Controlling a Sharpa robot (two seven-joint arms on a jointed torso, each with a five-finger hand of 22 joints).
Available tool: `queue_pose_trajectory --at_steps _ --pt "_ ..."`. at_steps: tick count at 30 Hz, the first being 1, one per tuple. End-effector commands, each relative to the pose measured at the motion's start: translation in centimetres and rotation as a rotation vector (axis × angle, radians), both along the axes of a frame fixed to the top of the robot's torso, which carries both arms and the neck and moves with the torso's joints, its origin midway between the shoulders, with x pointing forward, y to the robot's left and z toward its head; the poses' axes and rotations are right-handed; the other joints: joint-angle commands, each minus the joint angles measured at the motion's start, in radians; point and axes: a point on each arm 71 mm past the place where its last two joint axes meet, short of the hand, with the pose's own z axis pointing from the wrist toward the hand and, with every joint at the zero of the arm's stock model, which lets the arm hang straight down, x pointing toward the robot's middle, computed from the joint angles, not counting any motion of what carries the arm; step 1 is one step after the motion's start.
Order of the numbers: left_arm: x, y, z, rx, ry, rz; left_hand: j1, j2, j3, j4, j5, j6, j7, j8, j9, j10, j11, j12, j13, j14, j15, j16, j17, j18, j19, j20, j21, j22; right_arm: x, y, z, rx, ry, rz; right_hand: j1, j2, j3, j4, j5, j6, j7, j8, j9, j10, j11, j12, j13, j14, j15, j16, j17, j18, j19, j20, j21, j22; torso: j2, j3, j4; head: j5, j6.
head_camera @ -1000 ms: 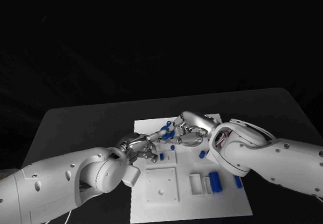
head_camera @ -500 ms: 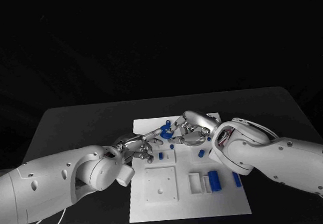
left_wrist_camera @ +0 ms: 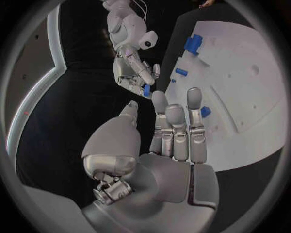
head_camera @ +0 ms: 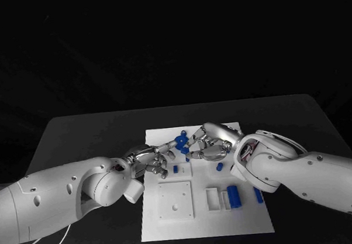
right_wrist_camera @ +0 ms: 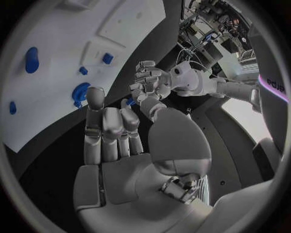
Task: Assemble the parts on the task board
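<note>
The white task board (head_camera: pixel 165 141) lies mid-table. Just above its far end, my right hand (head_camera: pixel 210 142) pinches a small blue part (head_camera: pixel 181 141) at its fingertips; the same part (left_wrist_camera: pixel 147 91) shows at that hand's tips in the left wrist view. Facing it across the part is my left hand (head_camera: pixel 150 158), holding nothing, fingers straight and thumb apart (left_wrist_camera: pixel 176 133). Its fingertips come close to the blue part (right_wrist_camera: pixel 130 101); I cannot tell whether they touch. More blue parts (head_camera: pixel 176 169) (head_camera: pixel 220 167) lie on the board under the hands.
Nearer me on the board are a square white plate (head_camera: pixel 175 201), an upright blue piece (head_camera: pixel 234 196) beside a white block (head_camera: pixel 214 199), and another blue piece (head_camera: pixel 258 194). Black table (head_camera: pixel 76 138) surrounds the board.
The left hand has barely moved. The right hand has shifted slightly right, keeping hold of the part.
</note>
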Motion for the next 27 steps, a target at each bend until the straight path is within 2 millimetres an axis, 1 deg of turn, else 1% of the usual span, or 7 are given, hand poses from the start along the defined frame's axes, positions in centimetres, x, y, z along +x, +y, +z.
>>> queue_pose_trajectory --at_steps 1,4,6,9,11,12,27 --pt "-0.33 -0.83 0.26 -0.003 -0.032 -0.109 0.002 0.012 -0.005 -0.004 0.029 -0.006 -0.004 0.03 0.023 -0.007 -0.003 0.011 0.001 -0.006 -0.001 0.01 -0.004 -0.021 -0.007 -0.003 0.002 0.02 -0.35 0.38 -0.21 0.005 0.02 0.034 -0.001 0.013 -0.007 -0.004 0.007 0.007 -0.003 0.003 0.001 0.005 -0.003 0.007 0.001 -0.001 -0.003 0.002 0.001 -0.001 0.005 0.001 0.003 0.003 0.0 -0.0002 -0.0003 0.0 -0.001" --pt "-0.41 -1.08 0.3 -0.002 -0.04 -0.131 -0.001 0.028 -0.01 -0.01 0.061 -0.025 -0.012 0.082 0.072 -0.013 -0.007 0.025 0.0 -0.01 -0.004 0.019 -0.009 -0.023 -0.009 -0.005 0.006 0.02 -0.5 0.55 -0.4 0.007 0.029 0.041 -0.001 0.013 -0.007 -0.004 0.007 0.007 -0.003 0.003 0.001 0.005 -0.003 0.007 0.001 -0.001 -0.003 0.002 0.001 -0.001 0.005 0.001 0.003 0.003 0.0 -0.0001 0.0002 -0.001 -0.002" --pt "-0.46 -1.22 0.31 0.003 -0.045 -0.145 -0.005 0.035 -0.012 -0.011 0.074 -0.031 -0.014 0.097 0.086 -0.016 -0.008 0.032 -0.002 -0.011 -0.004 0.025 -0.013 -0.023 -0.009 -0.006 0.009 0.02 -0.64 0.69 -0.54 0.011 0.035 0.045 -0.002 0.016 -0.011 -0.007 0.008 0.007 -0.003 0.003 0.001 0.005 -0.003 0.006 0.001 -0.001 -0.003 0.002 0.001 -0.001 0.006 0.001 -0.001 0.009 0.0 0.0 0.0007 -0.001 -0.003" --pt "-0.5 -1.32 0.33 0.006 -0.05 -0.153 -0.005 0.043 -0.011 -0.015 0.086 -0.036 -0.015 0.107 0.095 -0.02 -0.008 0.037 -0.004 -0.013 -0.005 0.029 -0.018 -0.023 -0.01 -0.006 0.011 0.02 -0.76 0.79 -0.6 0.015 0.04 0.048 -0.002 0.016 -0.011 -0.008 0.008 0.007 -0.003 0.003 0.001 0.005 -0.003 0.007 0.002 -0.001 -0.003 0.002 0.001 -0.001 0.007 0.001 -0.003 0.011 0.0 0.0001 0.0007 -0.002 -0.004" --pt "-0.52 -1.36 0.34 0.012 -0.057 -0.159 -0.004 0.048 -0.006 -0.016 0.126 -0.038 -0.015 0.108 0.095 -0.021 -0.008 0.041 -0.004 -0.014 -0.005 0.031 -0.019 -0.023 -0.011 -0.006 0.012 0.02 -0.84 0.86 -0.62 0.018 0.043 0.051 -0.002 0.016 -0.011 -0.008 0.008 0.007 -0.003 0.003 0.001 0.005 -0.003 0.007 0.002 -0.001 -0.003 0.002 0.001 -0.001 0.007 0.001 -0.003 0.011 0.0 -0.0002 0.0003 -0.001 -0.005" --pt "-0.53 -1.38 0.35 0.015 -0.06 -0.163 -0.004 0.047 -0.006 -0.017 0.134 -0.039 -0.015 0.108 0.095 -0.023 -0.008 0.042 -0.005 -0.015 -0.005 0.031 -0.02 -0.022 -0.012 -0.006 0.012 0.02 -0.88 0.89 -0.62 0.019 0.044 0.052 -0.002 0.016 -0.011 -0.008 0.008 0.007 -0.003 0.003 0.001 0.005 -0.003 0.007 0.002 -0.001 -0.003 0.002 0.001 -0.001 0.007 0.001 -0.003 0.011 0.0 -0.0002 0.0002 -0.001 -0.005" --pt "-0.7 -1.63 0.44 0.018 -0.077 -0.19 -0.003 0.057 0.011 -0.026 0.15 -0.039 -0.014 0.106 0.092 -0.034 -0.006 0.051 -0.01 -0.025 -0.002 0.038 -0.031 -0.022 -0.019 -0.004 0.014 0.02 -1.14 0.99 -0.76 0.02 0.06 0.065 -0.002 0.019 -0.014 -0.01 0.011 0.006 -0.003 0.003 0.002 0.005 -0.002 0.007 0.003 -0.002 -0.003 0.001 0.001 -0.001 0.009 0.001 -0.004 0.016 0.0 -0.0005 0.0005 -0.001 -0.008"
